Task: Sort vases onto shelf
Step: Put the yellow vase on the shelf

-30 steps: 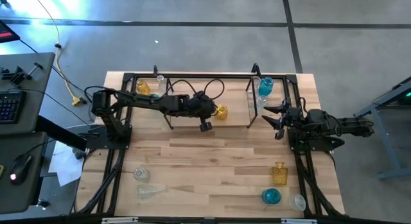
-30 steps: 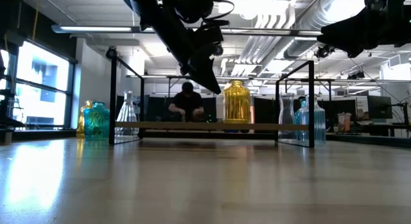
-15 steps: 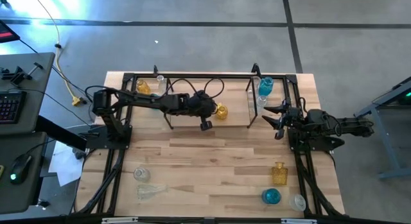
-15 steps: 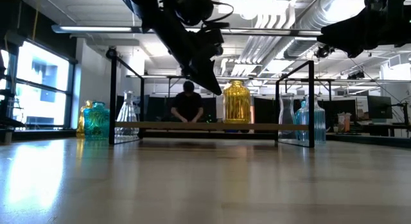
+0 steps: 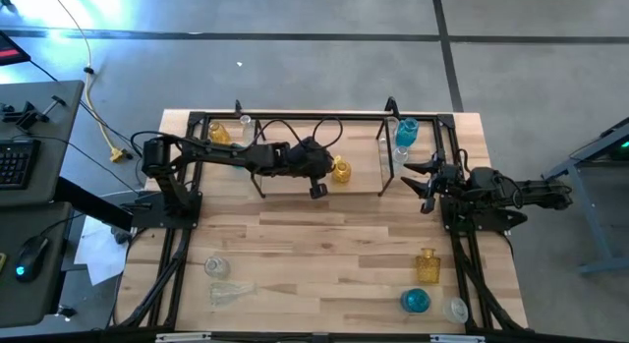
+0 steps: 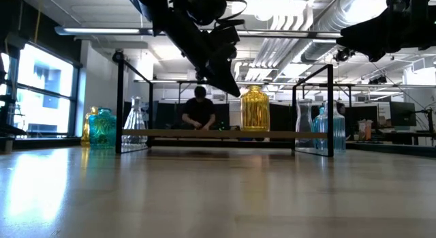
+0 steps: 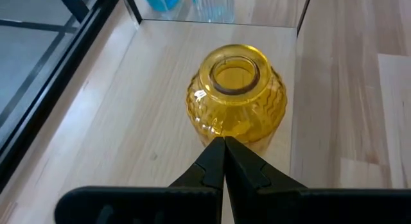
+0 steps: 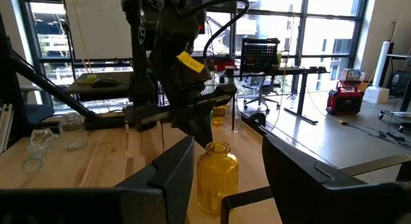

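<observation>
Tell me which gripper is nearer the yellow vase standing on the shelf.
Left. The left gripper, shut, sits right beside the yellow vase on the shelf, fingertips nearly touching it. The right gripper, open, waits beyond the shelf's right end.

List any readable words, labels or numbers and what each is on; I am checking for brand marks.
None can be read.
Yellow tag on the left arm: its marks are too blurred.
Small white sticker on the yellow vase: too small to read.
</observation>
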